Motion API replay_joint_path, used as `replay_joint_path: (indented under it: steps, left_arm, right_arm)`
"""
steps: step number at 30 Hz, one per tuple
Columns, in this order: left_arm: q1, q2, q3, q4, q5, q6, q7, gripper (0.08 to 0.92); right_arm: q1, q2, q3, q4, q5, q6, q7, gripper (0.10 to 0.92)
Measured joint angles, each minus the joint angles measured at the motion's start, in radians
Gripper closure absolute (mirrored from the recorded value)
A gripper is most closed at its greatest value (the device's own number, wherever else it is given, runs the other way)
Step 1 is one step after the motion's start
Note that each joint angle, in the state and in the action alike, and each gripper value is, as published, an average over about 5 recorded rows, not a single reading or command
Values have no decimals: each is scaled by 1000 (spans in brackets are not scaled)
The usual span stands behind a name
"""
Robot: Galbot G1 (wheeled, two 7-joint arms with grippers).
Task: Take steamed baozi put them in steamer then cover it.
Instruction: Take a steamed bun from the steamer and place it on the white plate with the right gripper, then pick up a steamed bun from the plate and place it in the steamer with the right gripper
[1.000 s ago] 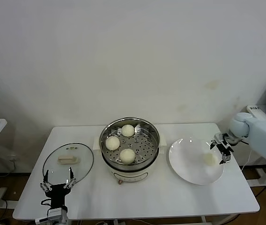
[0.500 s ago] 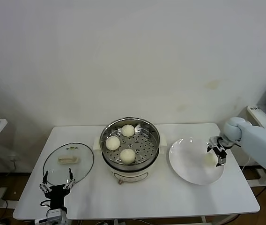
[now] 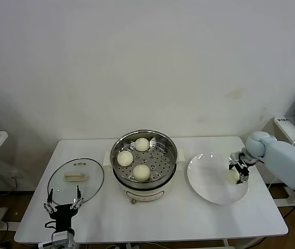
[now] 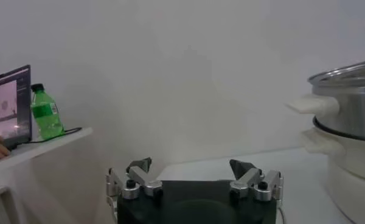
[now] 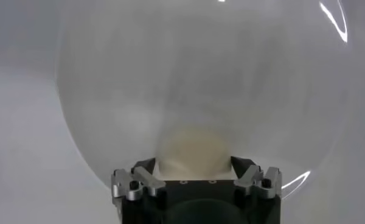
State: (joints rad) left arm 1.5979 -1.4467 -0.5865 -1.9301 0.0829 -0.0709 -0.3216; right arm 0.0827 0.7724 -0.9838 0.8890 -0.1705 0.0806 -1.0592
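Right end effector (image 3: pixel 238 173) was set around the last baozi (image 3: pixel 232 176) on the plate (image 3: pixel 210 188) near the desk's right edge, jaws flanking it (contact unclear); gentle, centred closing was advised.

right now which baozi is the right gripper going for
The baozi on the white plate: that baozi sits between the right gripper fingers; the other three lie in the steamer.

Cream-white baozi (image 3: pixel 142 172) on the shiny steel steamer (image 3: pixel 144 158) (perforated tray), beside a white plate (image 3: pixel 210 181).
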Motion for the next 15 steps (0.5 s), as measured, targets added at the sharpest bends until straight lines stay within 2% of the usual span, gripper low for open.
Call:
replay_joint_path:
  steps: [6,15]
  left_arm:
    - [2,-2,0,-7,0,0,-1,177]
    - [-1,-2,5,-10,4,1,-1,177]
  right_arm:
    - [25,-7,-10,10,11,-8,0,434]
    - [175,8,-105,78,104,-37,3,435]
